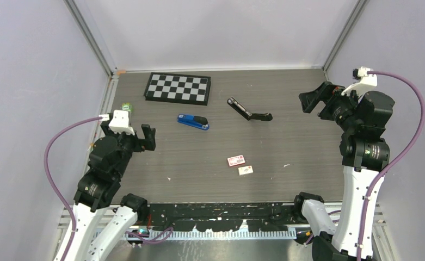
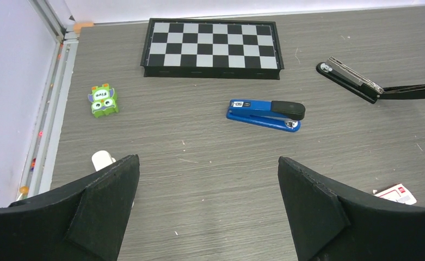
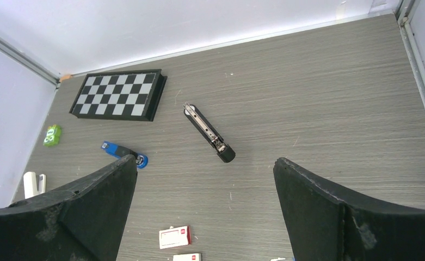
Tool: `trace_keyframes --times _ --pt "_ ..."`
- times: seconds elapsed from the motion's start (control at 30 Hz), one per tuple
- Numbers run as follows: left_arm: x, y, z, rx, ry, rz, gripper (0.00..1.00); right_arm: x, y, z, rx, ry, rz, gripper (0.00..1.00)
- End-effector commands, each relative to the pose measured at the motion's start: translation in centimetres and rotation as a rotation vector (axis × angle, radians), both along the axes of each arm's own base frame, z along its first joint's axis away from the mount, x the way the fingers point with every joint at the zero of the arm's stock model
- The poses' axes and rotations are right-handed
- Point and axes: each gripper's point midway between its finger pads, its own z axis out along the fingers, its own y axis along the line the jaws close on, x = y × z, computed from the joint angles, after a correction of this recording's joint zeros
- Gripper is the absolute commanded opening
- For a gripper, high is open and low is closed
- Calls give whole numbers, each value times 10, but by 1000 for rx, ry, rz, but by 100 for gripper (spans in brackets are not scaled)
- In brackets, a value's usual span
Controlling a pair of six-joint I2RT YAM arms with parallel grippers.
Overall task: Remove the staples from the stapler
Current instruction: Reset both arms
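A black stapler [image 1: 248, 110] lies swung open at mid-table, its silvery magazine facing up; it also shows in the left wrist view [image 2: 357, 84] and the right wrist view [image 3: 207, 132]. I cannot tell whether staples sit in the magazine. A blue stapler [image 1: 193, 122] lies closed to its left, also in the left wrist view [image 2: 265, 115]. A tiny pale sliver [image 1: 286, 165] lies near the boxes, too small to identify. My left gripper [image 1: 140, 138] is open and empty at the near left [image 2: 208, 159]. My right gripper [image 1: 314, 99] is open and empty, raised at the far right [image 3: 204, 160].
A folded chessboard [image 1: 178, 87] lies at the back. A green toy [image 1: 126, 107] and a white cylinder [image 2: 102, 160] sit by the left rail. A red-and-white box [image 1: 235, 160] and a whitish box [image 1: 246, 171] lie near the front. Walls enclose three sides.
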Motion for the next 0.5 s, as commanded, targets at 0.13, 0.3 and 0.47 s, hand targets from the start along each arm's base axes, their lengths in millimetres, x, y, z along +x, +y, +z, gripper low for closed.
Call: trace_keyframes --times 0.13,0.3,0.47 --pt "-3 -2 17 -21 -48 -18 100 -4 3 16 -39 -48 33 100" --pt "-3 -3 17 -22 -48 -23 100 -4 3 17 -41 -50 31 100" --pt "-2 -4 17 -24 -47 -28 100 -3 2 16 -55 -47 29 99"
